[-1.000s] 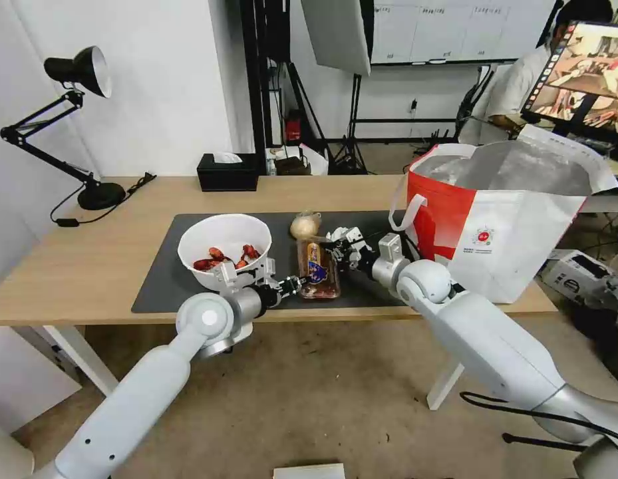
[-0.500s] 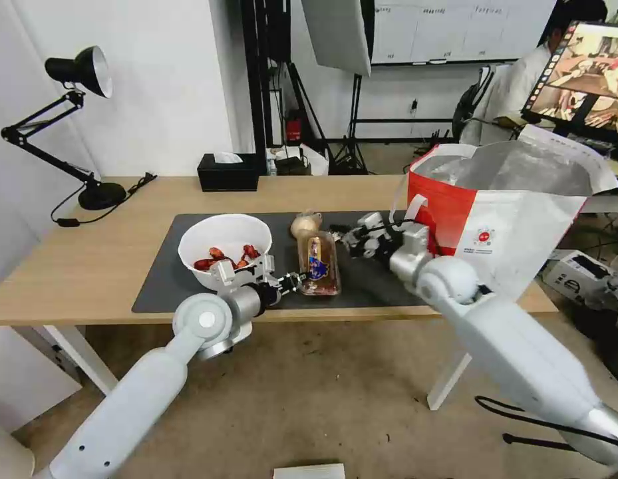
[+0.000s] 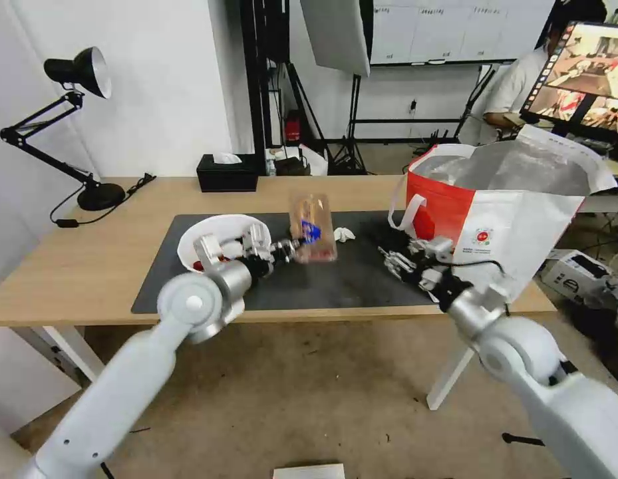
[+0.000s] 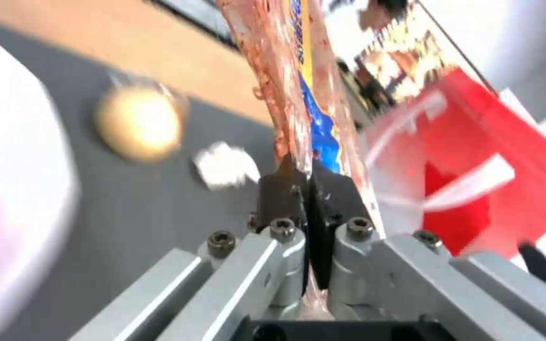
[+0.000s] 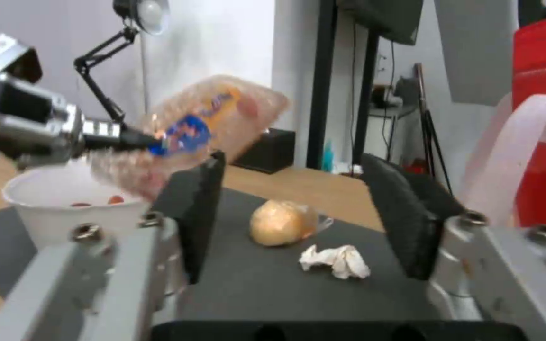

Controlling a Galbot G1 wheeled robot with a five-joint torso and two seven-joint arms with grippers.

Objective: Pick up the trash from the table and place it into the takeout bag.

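Now tray (image 3: 313,228) between left jaws.

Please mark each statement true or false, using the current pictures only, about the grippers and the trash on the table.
1. The left gripper is shut on the clear plastic tray, held above the mat. True.
2. The right gripper holds the crumpled tissue. False: it is open and empty; the tissue lies on the dark mat.
3. The beige wrapped ball is inside the takeout bag. False: it rests on the mat.
4. The white bowl stands on the mat. True.
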